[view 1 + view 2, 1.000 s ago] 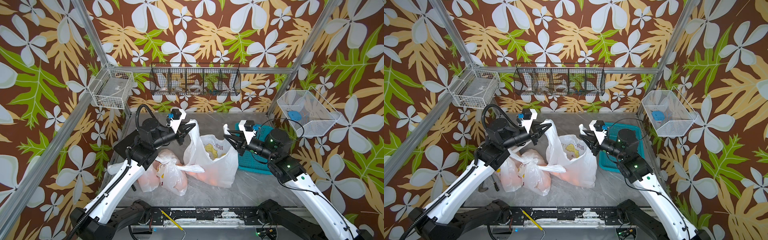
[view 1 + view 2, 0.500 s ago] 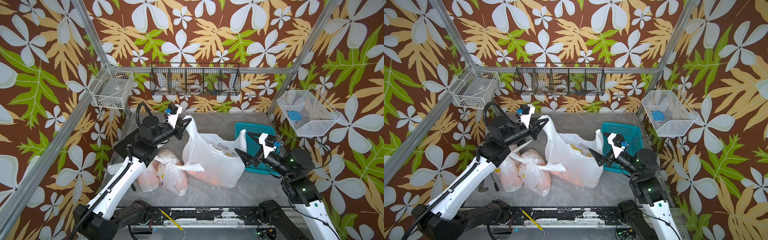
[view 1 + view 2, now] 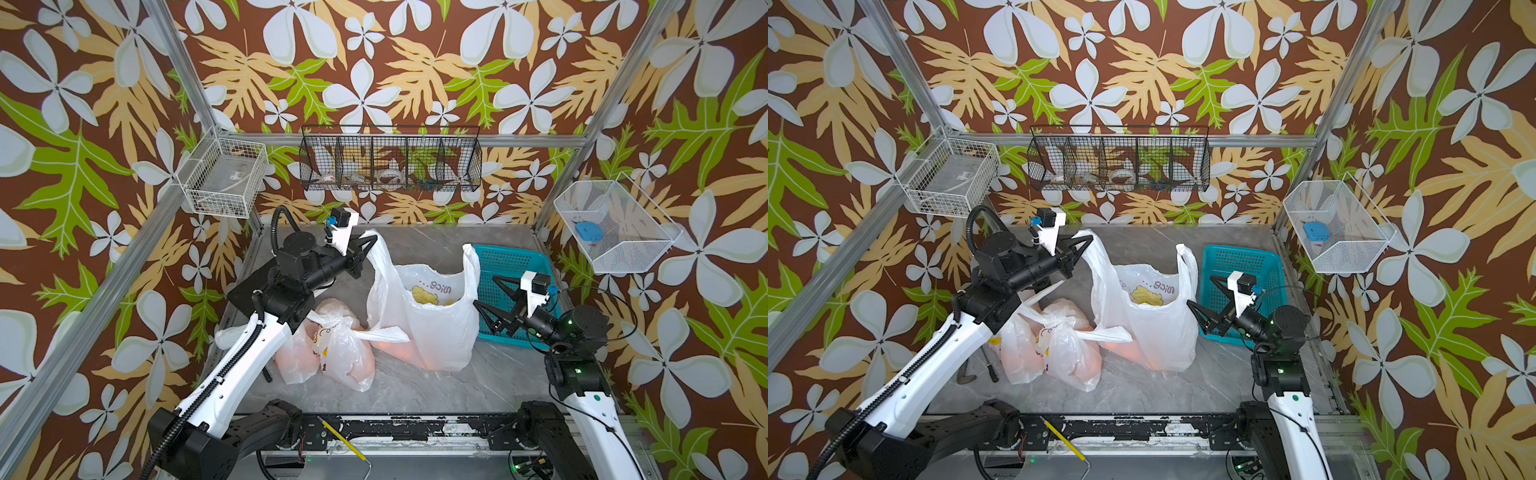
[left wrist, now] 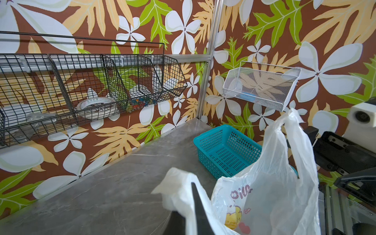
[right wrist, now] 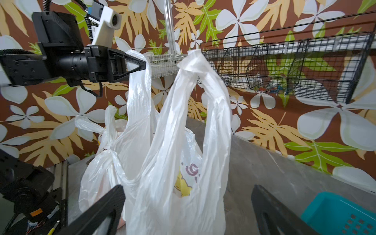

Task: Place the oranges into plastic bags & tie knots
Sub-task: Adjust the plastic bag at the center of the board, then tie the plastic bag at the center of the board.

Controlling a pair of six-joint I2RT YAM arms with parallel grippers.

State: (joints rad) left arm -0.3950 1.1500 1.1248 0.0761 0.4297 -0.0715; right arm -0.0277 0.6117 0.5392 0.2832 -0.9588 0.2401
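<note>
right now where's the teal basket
In both top views the teal basket sits at the right rear of the table, just right of the untied bag, behind the open right gripper.

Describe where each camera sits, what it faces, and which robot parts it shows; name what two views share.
Top views: overhead, looking down at the table; left arm and right arm show.
Left wrist: left arm, facing the teal basket; left gripper shows.
Right wrist: right arm, facing the open bag; right gripper and left gripper show.
Shared: both wrist views show the open bag.
</note>
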